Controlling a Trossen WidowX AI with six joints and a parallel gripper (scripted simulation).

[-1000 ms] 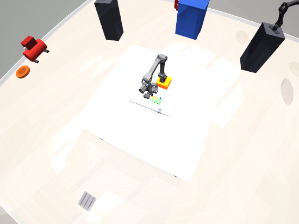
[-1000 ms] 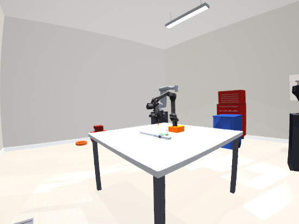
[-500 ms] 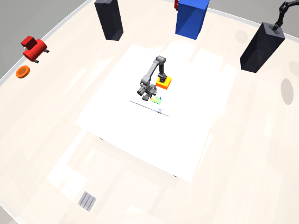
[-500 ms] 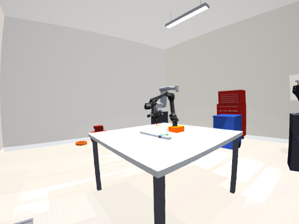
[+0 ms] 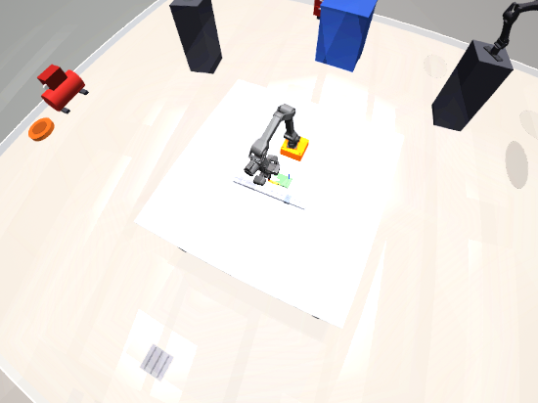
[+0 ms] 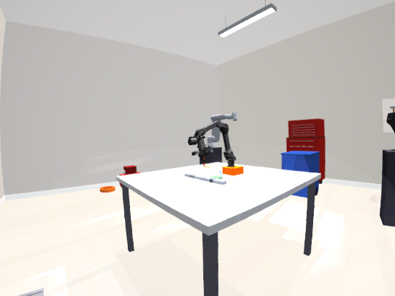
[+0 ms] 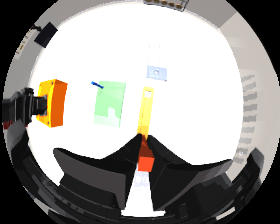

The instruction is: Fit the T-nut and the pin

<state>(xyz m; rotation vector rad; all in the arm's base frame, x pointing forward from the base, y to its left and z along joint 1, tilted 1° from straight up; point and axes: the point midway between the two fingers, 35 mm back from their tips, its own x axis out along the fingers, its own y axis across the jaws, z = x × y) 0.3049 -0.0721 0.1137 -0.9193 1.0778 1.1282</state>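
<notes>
Your pincer is pinching the orange handle, its fingertips pressed in on both sides. From that grip, the yellow brass T-nut reaches forward in your wrist view, past the side of the green tray. You have the nut just beside the tray as the wrist camera sees it, overlapping your view of the aluminum rail; the exterior view is too distant to make out the nut against the rail. You cannot tell whether it touches the tabletop

The rail runs past the tray on the side away from your arm's orange base block. Farther out, the bracket sits on the rail, near the tray and apart from it. Your blue pin stands upright at one corner of the tray, well apart from the pincer, while the base block lies across the tray from the rail
</notes>
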